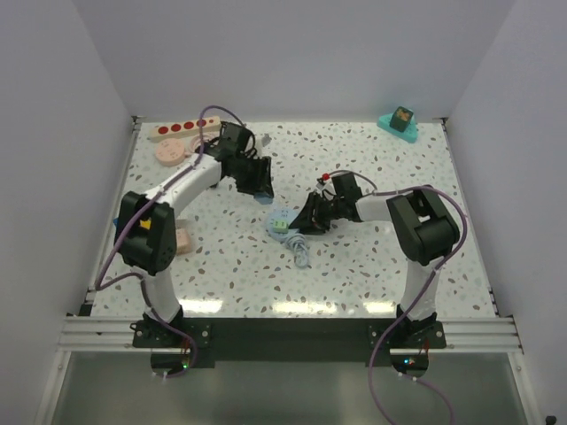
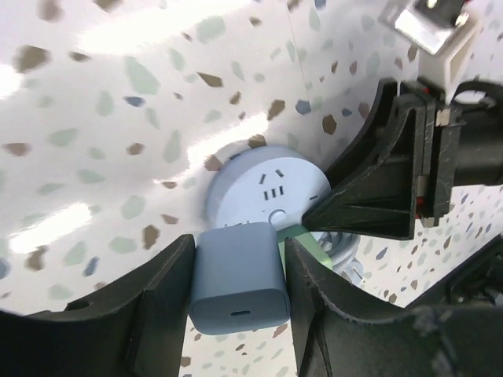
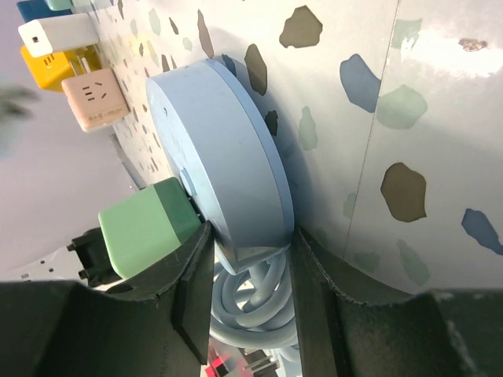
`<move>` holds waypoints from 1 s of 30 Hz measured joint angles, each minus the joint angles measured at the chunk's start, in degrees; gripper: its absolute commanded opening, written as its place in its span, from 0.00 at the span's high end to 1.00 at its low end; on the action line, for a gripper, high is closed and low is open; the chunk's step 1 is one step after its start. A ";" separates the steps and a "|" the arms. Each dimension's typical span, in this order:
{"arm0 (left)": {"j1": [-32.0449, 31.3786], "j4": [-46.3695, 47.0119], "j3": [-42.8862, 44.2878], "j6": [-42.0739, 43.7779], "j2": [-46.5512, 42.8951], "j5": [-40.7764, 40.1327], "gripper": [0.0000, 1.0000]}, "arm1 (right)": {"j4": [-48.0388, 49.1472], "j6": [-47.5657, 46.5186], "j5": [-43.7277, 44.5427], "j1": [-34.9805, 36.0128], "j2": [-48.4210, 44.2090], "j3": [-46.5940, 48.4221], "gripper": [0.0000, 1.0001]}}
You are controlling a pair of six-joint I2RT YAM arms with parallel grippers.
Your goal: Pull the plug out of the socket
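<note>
Socket point(image 1: 280, 221): round light-blue disc, laid flat near the middle of the surface point(image 1: 372, 266), slightly toward the near edge. It is clamped across its rim by the right fingers point(image 3: 318, 298), one on each side and both touching.

Plug point(image 2: 240, 287): blue-grey cube, held in the air, clear of the disc on the side toward the far-left corner. It is gripped by the left fingers point(image 2: 157, 314), which are closed against its two sides. Its pins are not seated in the socket.

One set of slots is seen uncovered on the disc face in the left wrist view. A green plug point(image 3: 145, 228) is seated on that same face.

A coil of light-blue cable point(image 1: 301, 252) is bunched just beside the disc, on its near-edge side.

A cream strip with red outlets point(image 1: 177, 130) is laid along the far edge by the far-left corner, with a pink disc point(image 1: 170, 152) just beside it. Both are well apart from the socket. A teal item point(image 1: 400, 122) is parked at the far-right corner.
</note>
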 measured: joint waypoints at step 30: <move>25.66 1.84 -21.05 -1.31 -19.32 -13.62 0.00 | -3.82 -2.40 0.92 -0.46 -1.97 0.09 1.00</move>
